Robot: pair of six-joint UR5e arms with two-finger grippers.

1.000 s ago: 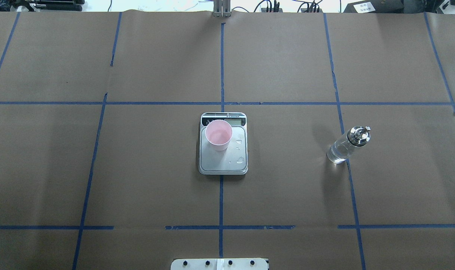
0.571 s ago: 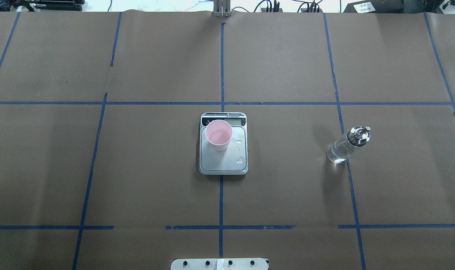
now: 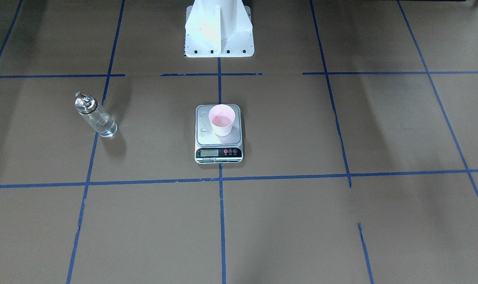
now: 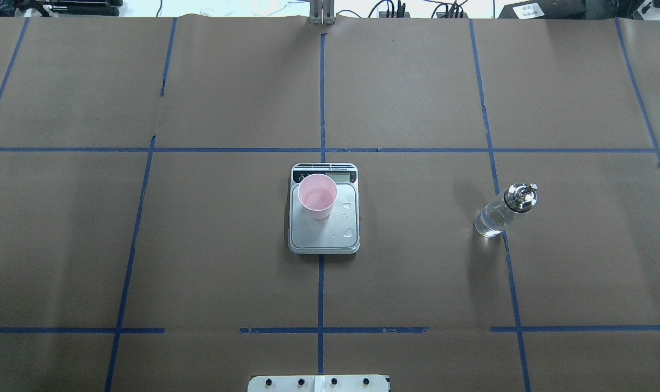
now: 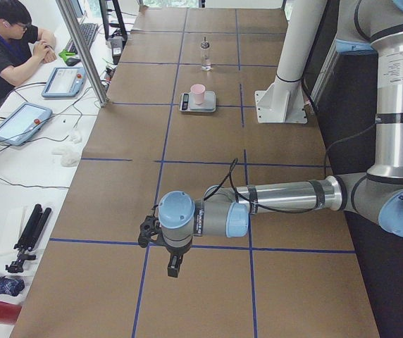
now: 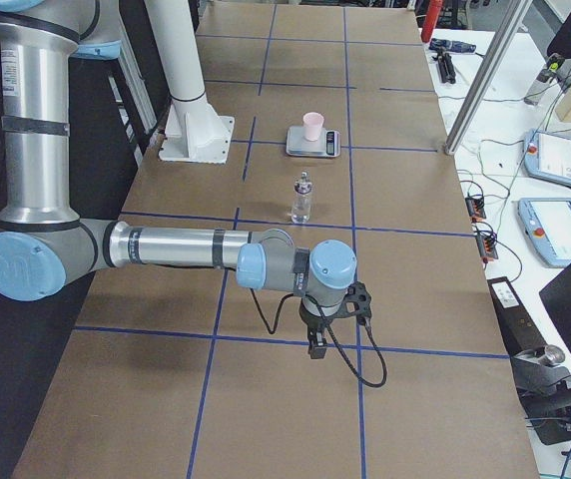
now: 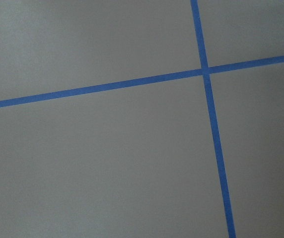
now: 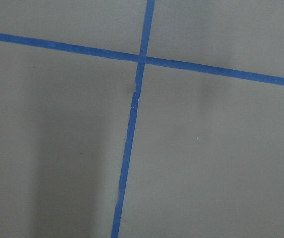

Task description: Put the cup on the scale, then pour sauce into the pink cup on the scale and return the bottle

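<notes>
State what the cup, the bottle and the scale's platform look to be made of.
The cup: probably plastic, matte and opaque pale pink, no glare. The bottle: clear glass by its look, see-through with bright glints; its cap is shiny metal, mirror-like. The scale: platform looks like brushed metal, silver-grey with a soft sheen, droplets beading on it.

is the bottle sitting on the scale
No, the bottle stands on the brown paper, well apart from the scale that bears the cup.

No legible text; scale (image 4: 319,235) display, strip print too small.
</notes>
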